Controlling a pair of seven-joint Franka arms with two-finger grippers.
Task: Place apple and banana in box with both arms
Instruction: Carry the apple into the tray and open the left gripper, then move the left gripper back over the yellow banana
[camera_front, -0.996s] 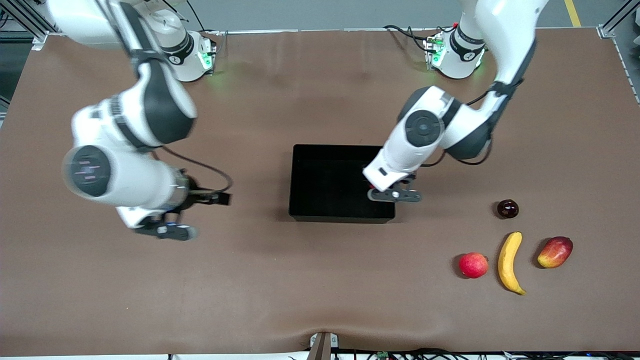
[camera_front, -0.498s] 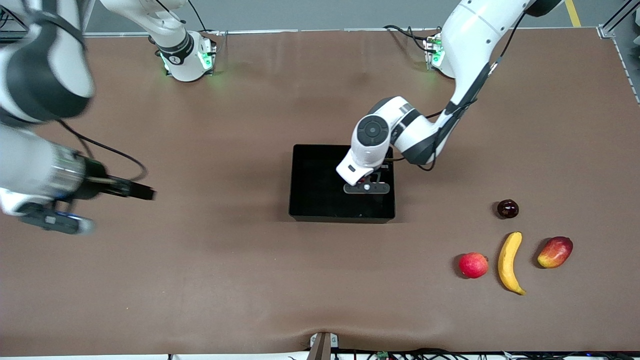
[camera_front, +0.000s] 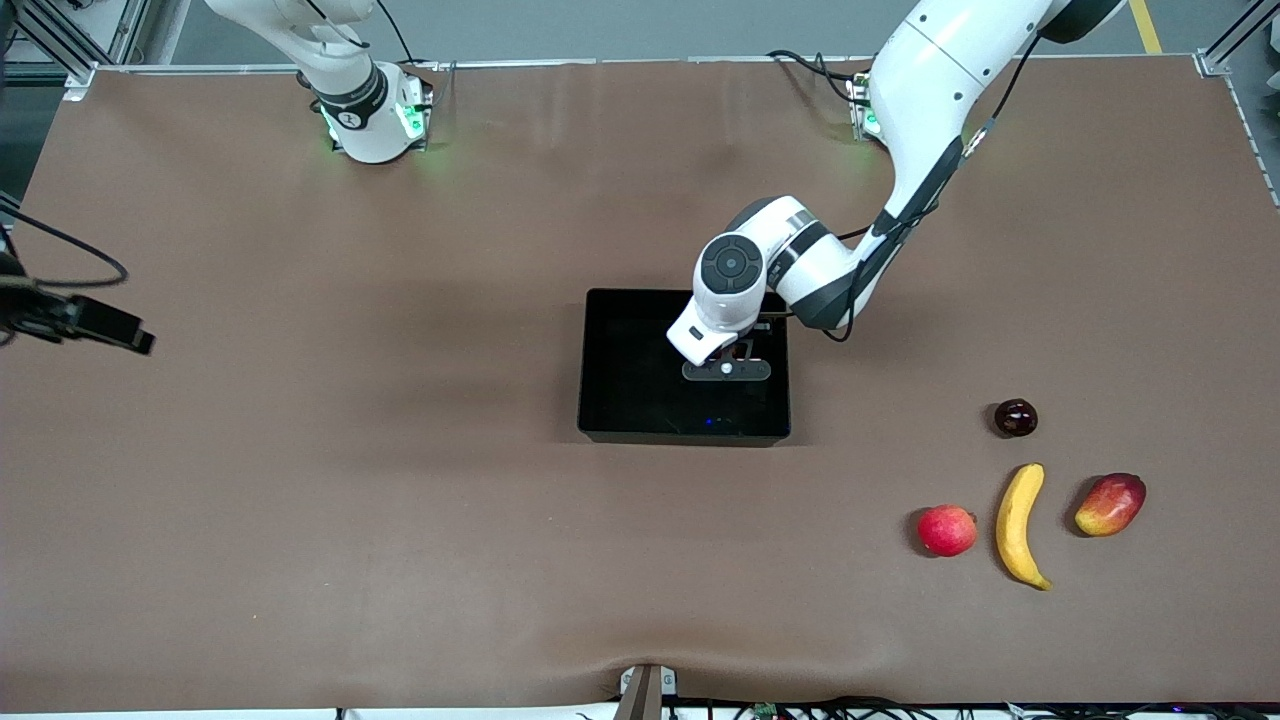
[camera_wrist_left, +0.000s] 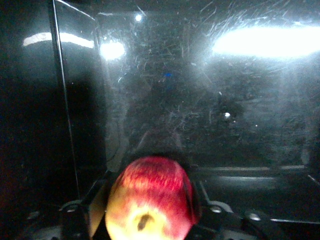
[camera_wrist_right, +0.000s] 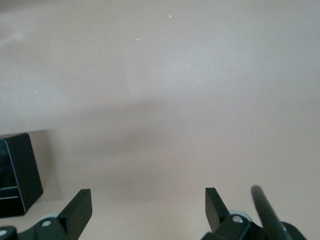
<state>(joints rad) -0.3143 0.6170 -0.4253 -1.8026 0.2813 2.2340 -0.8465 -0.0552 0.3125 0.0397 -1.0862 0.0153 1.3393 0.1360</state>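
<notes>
My left gripper (camera_front: 727, 370) is over the black box (camera_front: 610, 400), toward the box's left-arm end. In the left wrist view it (camera_wrist_left: 147, 202) is opening around the apple (camera_wrist_left: 150, 182), red with a yellow patch, above the glossy box floor (camera_wrist_left: 210, 115). The hand hides the apple in the front view. The banana (camera_front: 1018, 523) lies on the table near the left arm's end, nearer the front camera than the box. My right gripper (camera_wrist_right: 148, 197) is open and empty over bare table, with a corner of the box (camera_wrist_right: 15, 175) beside it; its fingers show at the edge of the front view.
A pinkish-red round fruit (camera_front: 946, 530) and a red-yellow mango (camera_front: 1110, 503) lie on either side of the banana. A small dark fruit (camera_front: 1015, 417) lies farther from the front camera than the banana. The right arm's cable and wrist part (camera_front: 95, 325) show at the table's right-arm end.
My left gripper moved with the apple from the box's rim to over its inside. The right arm swung away toward its end of the table, and its hand moved to the edge of the front view.
</notes>
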